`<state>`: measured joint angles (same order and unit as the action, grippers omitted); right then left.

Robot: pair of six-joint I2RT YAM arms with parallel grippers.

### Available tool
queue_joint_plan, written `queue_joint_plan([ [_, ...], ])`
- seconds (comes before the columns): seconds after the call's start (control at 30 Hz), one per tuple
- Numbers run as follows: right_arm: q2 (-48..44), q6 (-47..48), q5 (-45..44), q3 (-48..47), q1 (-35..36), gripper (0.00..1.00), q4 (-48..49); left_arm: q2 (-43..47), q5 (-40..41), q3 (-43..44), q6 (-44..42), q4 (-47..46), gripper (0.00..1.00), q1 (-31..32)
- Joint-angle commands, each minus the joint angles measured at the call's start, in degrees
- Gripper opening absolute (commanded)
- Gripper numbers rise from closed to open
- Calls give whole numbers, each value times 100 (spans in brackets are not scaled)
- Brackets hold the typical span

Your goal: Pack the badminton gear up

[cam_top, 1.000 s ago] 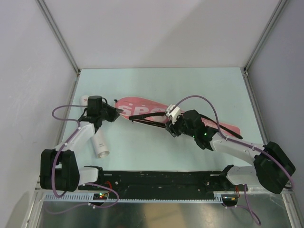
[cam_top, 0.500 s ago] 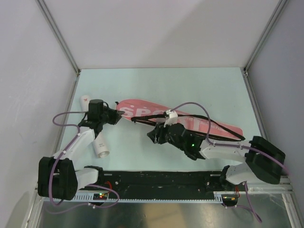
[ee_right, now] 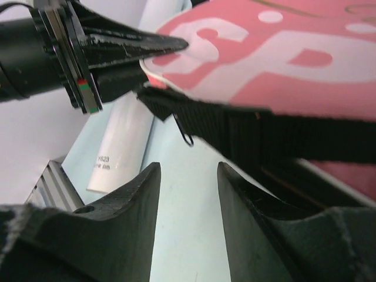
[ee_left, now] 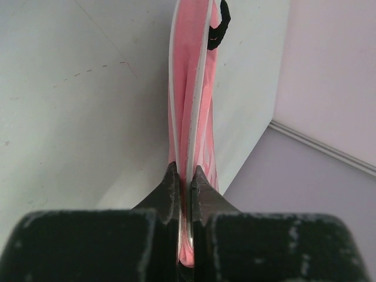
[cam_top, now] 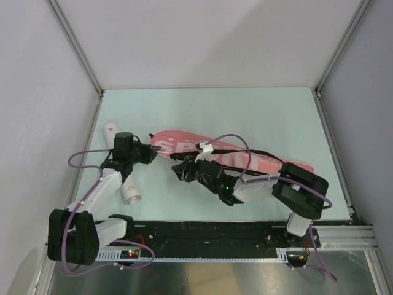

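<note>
The pink "SPORT" bag [cam_top: 245, 160] stretches across the middle of the table, its left end held up off it, its black strap [cam_top: 270, 155] draped over it. My left gripper [cam_top: 153, 151] is shut on the bag's left tip; in the left wrist view the bag edge [ee_left: 191, 88] runs away from the pinching fingers [ee_left: 171, 188]. My right gripper [cam_top: 179, 169] stands open just in front of the bag's near-left edge, nothing between its fingers [ee_right: 147, 182]; bag [ee_right: 282, 53] and strap [ee_right: 247, 132] lie just beyond them. The white tube [cam_top: 129, 187] lies under my left arm.
The tube [ee_right: 120, 147] sits left of my right gripper in the right wrist view, with my left gripper [ee_right: 176, 44] above it. Walls enclose the table on three sides. A black rail [cam_top: 209, 232] runs along the near edge.
My right arm has swung left along the bag's near side, from its middle to near its left tip, jaws still open. My left gripper keeps its hold on the bag tip.
</note>
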<state>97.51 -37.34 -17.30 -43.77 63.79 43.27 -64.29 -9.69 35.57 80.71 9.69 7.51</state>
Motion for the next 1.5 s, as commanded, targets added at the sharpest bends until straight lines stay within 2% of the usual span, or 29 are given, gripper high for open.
queue_joint_plan([
  [0.0, 371, 397, -391, -459, 37, 48, 962, 256, -503, -81, 343, -180, 0, 85],
  [0.27, 759, 499, -610, -932, 35, 47, 858, 348, -577, -201, 392, -184, 0, 93],
  [0.5, 723, 550, -822, -958, 38, 35, 682, 480, -441, -264, 313, -183, 0, 93],
  [0.67, 659, 575, -900, -958, 37, 31, 574, 591, -355, -272, 234, -179, 0, 93],
  [0.8, 637, 657, -866, -954, 21, 22, 645, 621, -321, -270, 241, -151, 0, 87],
  [0.9, 587, 720, -875, -958, 24, 5, 610, 608, -297, -258, 245, -140, 0, 90],
  [0.97, 521, 753, -888, -938, 25, 1, 520, 612, -250, -239, 200, -140, 0, 79],
  [1.2, 47, 727, -922, -323, 22, 0, 256, 759, 280, 67, -291, -64, 0, 58],
  [1.47, -773, 658, -1040, 402, -6, 0, -499, 735, 776, 342, -708, -1, 0, 46],
])
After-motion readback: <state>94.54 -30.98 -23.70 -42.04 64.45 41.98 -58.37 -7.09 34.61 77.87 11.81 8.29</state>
